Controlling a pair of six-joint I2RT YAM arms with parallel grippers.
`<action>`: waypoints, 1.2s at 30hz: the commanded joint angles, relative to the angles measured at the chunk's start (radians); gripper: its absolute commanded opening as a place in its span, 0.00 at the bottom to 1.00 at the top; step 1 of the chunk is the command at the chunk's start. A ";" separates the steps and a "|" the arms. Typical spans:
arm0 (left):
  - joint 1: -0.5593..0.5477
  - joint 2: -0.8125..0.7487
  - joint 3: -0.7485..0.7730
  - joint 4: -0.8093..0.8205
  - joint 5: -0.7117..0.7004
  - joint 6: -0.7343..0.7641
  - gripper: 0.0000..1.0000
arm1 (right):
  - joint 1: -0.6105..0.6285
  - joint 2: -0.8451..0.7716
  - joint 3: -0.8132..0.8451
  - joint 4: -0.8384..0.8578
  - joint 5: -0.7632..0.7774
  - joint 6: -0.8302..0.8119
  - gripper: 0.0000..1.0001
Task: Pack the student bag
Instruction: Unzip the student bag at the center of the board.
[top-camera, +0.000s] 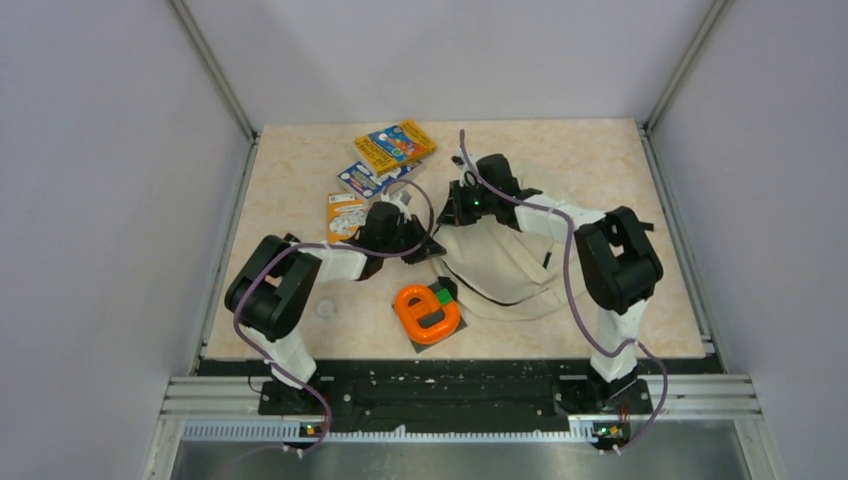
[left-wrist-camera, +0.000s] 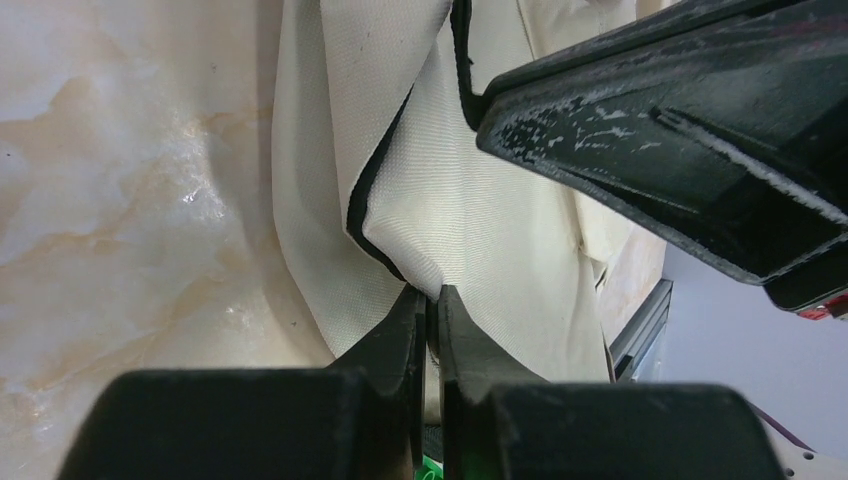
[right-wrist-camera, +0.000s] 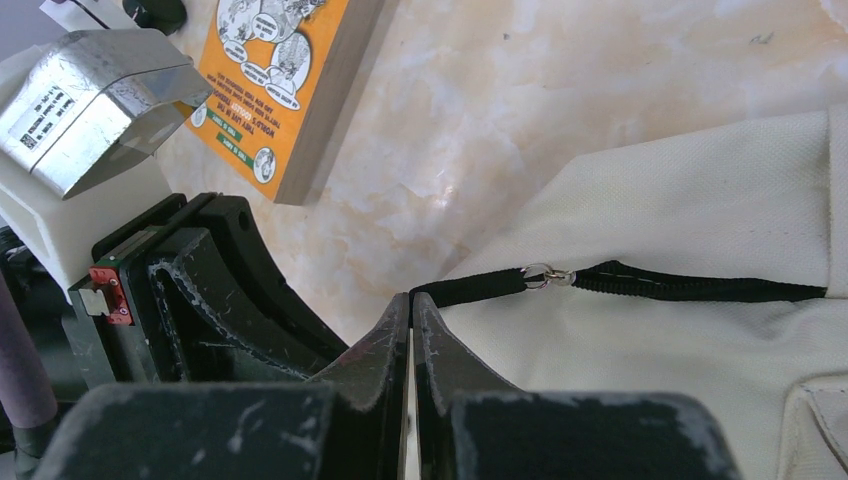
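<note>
You have a pale, marbled beige surface (top-camera: 610, 170) in front of you, closed in by plain grey walls (top-camera: 110, 200). The student bag (top-camera: 505, 265) lies crumpled on the right half of it, ahead of your right arm's base.

Your left claw (left-wrist-camera: 431, 300) is pinched together on a fold of the bag's cream cloth, just below its black edging. Your right claw (right-wrist-camera: 411, 303) is clamped on the end of a black pull strap (right-wrist-camera: 480, 285). The strap joins through a small metal ring (right-wrist-camera: 545, 274) to the black zipper (right-wrist-camera: 700, 289) running across the cloth. From above, both claws sit near each other at the bag's far left part.

Three books lie beyond and to the left of the bag: a yellow one (top-camera: 395, 145) farthest, a blue-and-white one (top-camera: 365, 178) next, and an orange-and-white one (top-camera: 345, 215) just beside your left wrist. An orange object (top-camera: 428, 312) sits just beside the bag's near left edge. A small white disc (top-camera: 324, 309) lies by your left arm.
</note>
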 joint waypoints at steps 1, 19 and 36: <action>-0.005 -0.013 0.023 0.045 -0.001 0.027 0.00 | 0.039 -0.065 -0.023 0.057 -0.056 0.034 0.00; -0.006 -0.168 -0.075 0.077 -0.028 0.142 0.26 | 0.087 -0.188 -0.136 0.031 0.008 0.046 0.00; -0.009 -0.443 -0.073 -0.262 -0.246 0.238 0.71 | 0.087 -0.328 -0.301 0.035 0.051 0.045 0.00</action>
